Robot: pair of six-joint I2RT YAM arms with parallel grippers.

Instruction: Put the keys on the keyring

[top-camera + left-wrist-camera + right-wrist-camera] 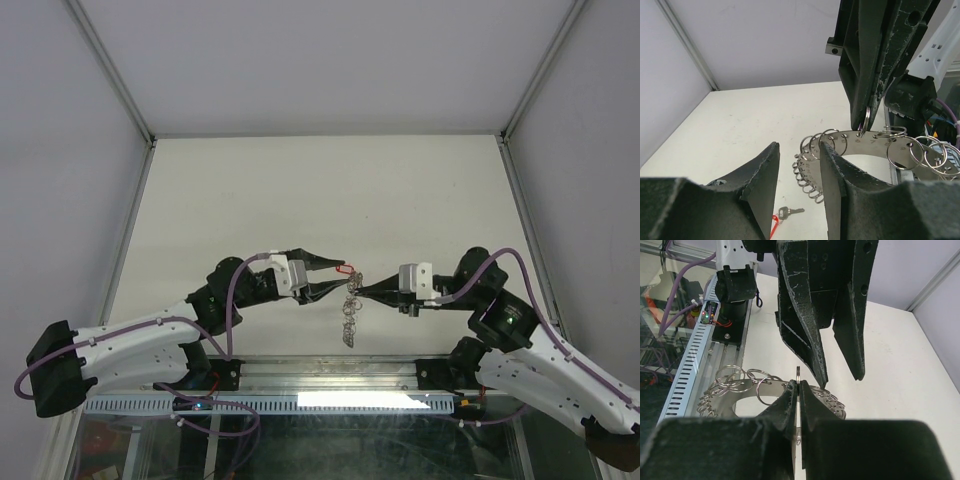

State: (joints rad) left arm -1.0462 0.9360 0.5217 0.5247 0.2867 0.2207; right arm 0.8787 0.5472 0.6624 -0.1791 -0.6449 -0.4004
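Keyring (350, 318) clamped in R gripper (361, 291); L gripper (343, 278) jaws apart, keys (347, 268) on table.

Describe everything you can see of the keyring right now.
The keyring is a flat, silvery metal hoop punched with numbered holes, many carrying small wire split rings. It dangles tilted from the right gripper, which is shut on one upright split ring at its top edge. The left gripper sits open beside it; contact unclear.

Silver keyring (350, 312), red tag (347, 268) (white table (330, 190))
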